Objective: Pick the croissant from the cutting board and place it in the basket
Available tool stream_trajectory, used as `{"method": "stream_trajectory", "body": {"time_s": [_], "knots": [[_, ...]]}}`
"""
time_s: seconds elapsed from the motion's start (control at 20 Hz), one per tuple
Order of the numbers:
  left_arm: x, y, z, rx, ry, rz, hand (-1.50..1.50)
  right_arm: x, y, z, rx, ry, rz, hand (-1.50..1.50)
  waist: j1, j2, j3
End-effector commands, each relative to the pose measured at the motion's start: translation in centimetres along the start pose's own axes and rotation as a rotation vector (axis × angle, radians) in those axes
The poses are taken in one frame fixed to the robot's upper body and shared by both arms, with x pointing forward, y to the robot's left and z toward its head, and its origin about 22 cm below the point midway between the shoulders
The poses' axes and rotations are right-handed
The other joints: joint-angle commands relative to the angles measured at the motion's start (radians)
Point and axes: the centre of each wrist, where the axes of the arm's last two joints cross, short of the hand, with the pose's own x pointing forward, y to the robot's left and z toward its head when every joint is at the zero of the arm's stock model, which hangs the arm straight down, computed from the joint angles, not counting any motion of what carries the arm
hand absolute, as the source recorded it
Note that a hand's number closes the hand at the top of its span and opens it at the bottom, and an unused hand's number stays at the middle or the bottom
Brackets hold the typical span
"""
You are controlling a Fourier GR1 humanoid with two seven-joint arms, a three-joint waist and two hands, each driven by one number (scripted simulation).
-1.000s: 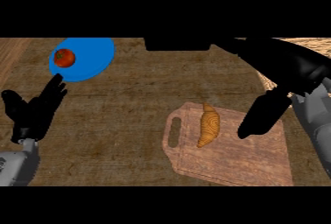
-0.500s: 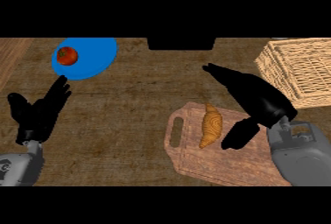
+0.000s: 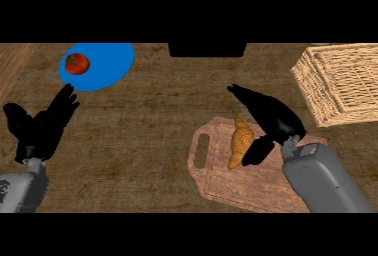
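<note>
Now: wooden surface (image 3: 148, 150) unchanged. Basket (image 3: 325, 95), far right, is uncovered since the right arm swung in off it; the task item is not in it yet. Cutting board (image 3: 244, 185) sits near right, blue plate (image 3: 107, 70) far left. Right hand (image 3: 269, 117) has moved left over the board, fingers released and spread, nothing grasped. Left hand (image 3: 44, 127) rests open at the left edge. Croissant (image 3: 240, 142) lies on the board's left part, just left of the right thumb. Tomato (image 3: 77, 63) sits on the plate. Reads as pre-grasp: closing on the croissant comes next.
</note>
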Motion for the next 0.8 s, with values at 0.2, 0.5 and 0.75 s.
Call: {"method": "stream_trajectory", "body": {"time_s": [0.2, 0.5, 0.75], "knots": [[-0.9, 1.5, 0.5, 0.008, -0.003, -0.006, 0.00, -1.0, 2.7, -2.4, 0.087, 0.065, 0.063, -1.50, 0.001, -0.001, 0.000], [0.4, -2.0, -0.6, 0.020, 0.002, -0.001, 0.00, -2.9, 1.4, -1.2, 0.081, 0.042, 0.070, -1.50, -0.005, -0.002, 0.000], [-1.3, 0.9, 0.0, 0.011, -0.001, -0.010, 0.00, -2.0, 0.3, -0.2, 0.100, -0.001, 0.030, -1.50, -0.006, -0.002, -0.001]]}}
